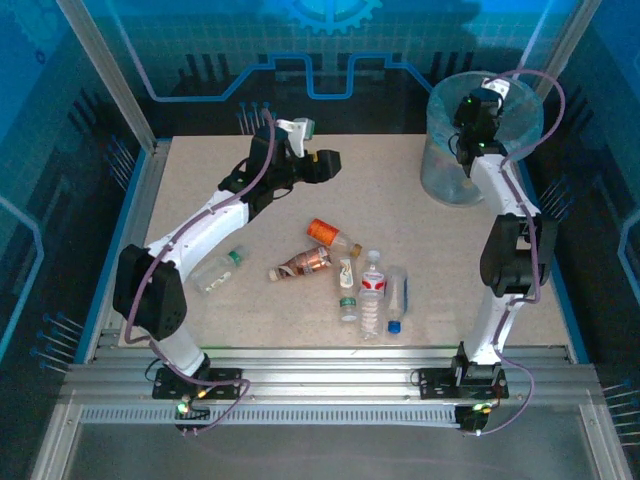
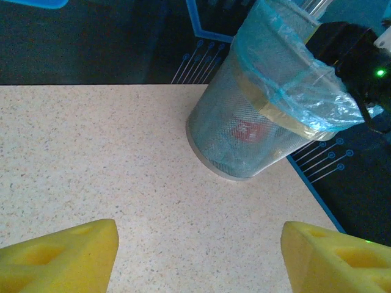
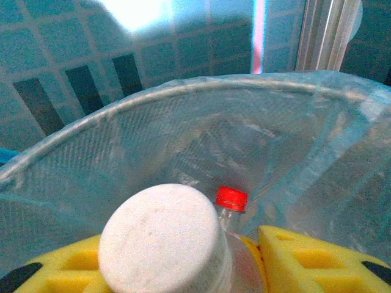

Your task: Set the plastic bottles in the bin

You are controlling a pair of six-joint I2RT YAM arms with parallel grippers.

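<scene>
The bin point(image 1: 440, 175), a translucent grey bucket with a pale blue bag, stands at the far right of the table. My right gripper point(image 1: 480, 115) hangs over its mouth, shut on a clear bottle with a white cap point(image 3: 160, 239). Below it inside the bin point(image 3: 183, 101) lies a red-capped bottle point(image 3: 231, 199). Several bottles lie mid-table: an orange one point(image 1: 325, 232), a copper one point(image 1: 300, 264), a red-labelled clear one point(image 1: 372, 295) and a blue-capped one point(image 1: 396, 300). My left gripper point(image 1: 326, 164) is open above bare table, left of the bin point(image 2: 256, 122).
A clear bottle with a green cap point(image 1: 218, 270) lies apart beside the left arm's lower link. A small white bottle point(image 1: 346, 275) lies in the middle cluster. Raised metal rails edge the table, with blue panels beyond them.
</scene>
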